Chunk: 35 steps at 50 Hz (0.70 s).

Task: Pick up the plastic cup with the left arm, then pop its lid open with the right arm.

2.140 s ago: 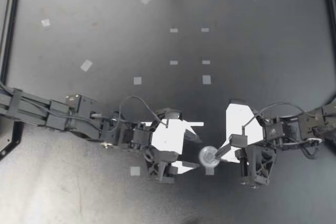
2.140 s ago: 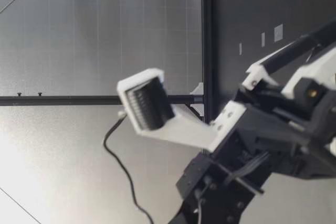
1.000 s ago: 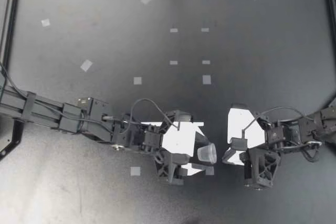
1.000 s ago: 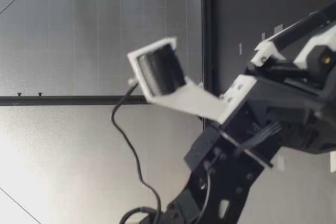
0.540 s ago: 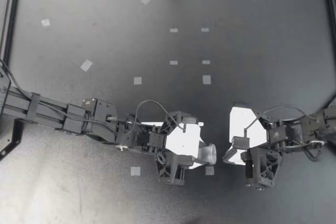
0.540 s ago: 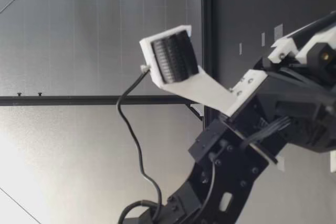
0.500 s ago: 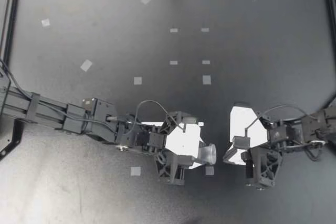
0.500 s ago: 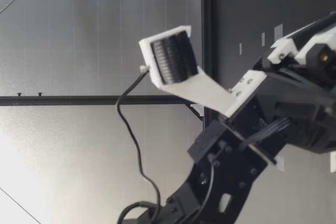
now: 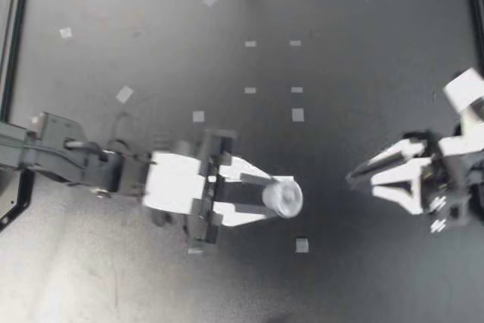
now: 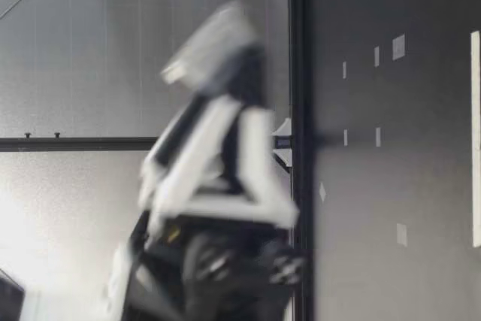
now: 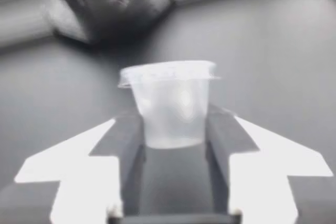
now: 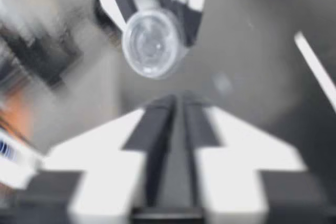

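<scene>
My left gripper (image 9: 276, 197) reaches in over the near middle of the black table and is shut on a small clear plastic cup (image 9: 286, 197). In the left wrist view the cup (image 11: 169, 103) sits between the dark pads (image 11: 130, 140), both pressing its sides, with its rim ahead of them. My right gripper (image 9: 359, 181) hangs well apart from the cup, near the table's right side, pointing at it. The right wrist view shows the cup (image 12: 154, 43) end-on ahead, nothing at that gripper. Both arms are smeared by motion.
Small pale tape squares dot the table (image 9: 363, 51), one (image 9: 298, 114) beyond the cup and one (image 9: 302, 245) just nearer than it. A black frame (image 9: 15, 51) rims the table. A blurred arm (image 10: 218, 186) fills the low view close to that camera.
My right arm has drawn back to the right, away from the cup. My left gripper has rolled its wrist and risen, and has closed on the cup.
</scene>
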### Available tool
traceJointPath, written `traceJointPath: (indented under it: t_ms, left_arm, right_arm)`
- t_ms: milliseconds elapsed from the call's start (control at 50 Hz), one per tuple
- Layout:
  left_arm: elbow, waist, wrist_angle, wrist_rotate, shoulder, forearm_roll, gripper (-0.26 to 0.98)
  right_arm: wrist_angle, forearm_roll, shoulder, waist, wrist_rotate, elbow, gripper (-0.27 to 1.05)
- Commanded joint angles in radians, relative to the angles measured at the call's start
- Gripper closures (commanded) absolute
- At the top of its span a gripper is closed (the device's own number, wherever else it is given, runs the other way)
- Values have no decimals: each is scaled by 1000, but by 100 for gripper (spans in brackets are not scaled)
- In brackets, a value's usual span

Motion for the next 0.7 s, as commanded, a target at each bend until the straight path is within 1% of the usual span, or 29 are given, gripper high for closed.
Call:
traceJointPath:
  t_ms: [0, 20, 40, 80, 120, 160, 260, 400, 520, 680]
  left_arm:
    - [38, 18, -198, 17, -26, -35, 56]
    - [52, 20, -259, 20, -23, -54, 56]
    - [60, 21, -296, 23, -18, -63, 56]
    - [71, 23, -360, 29, -8, -78, 56]
    - [77, 23, -422, 34, 8, -97, 56]
    - [74, 23, -443, 35, 20, -103, 56]
    - [54, 23, -433, 37, 51, -104, 57]
    - [32, 23, -379, 38, 58, -104, 57]
    - [23, 23, -344, 40, 52, -101, 57]
    - [23, 23, -342, 41, 54, -98, 57]
  right_arm:
    - [-110, 2, 8, -5, 104, 12, 7]
    - [-143, 2, 23, -5, 152, 14, 1]
    - [-163, 2, 35, -5, 179, 11, -1]
    - [-206, 2, 66, -6, 224, 2, -1]
    - [-261, 0, 115, -5, 265, -15, 3]
    - [-296, 0, 158, -5, 290, -35, 5]
    - [-405, -2, 278, -6, 344, -84, 7]
    - [-541, -5, 360, -8, 394, -120, 7]
    - [-548, -34, 411, -9, 437, -150, 7]
    - [-548, -46, 445, -14, 453, -169, 7]
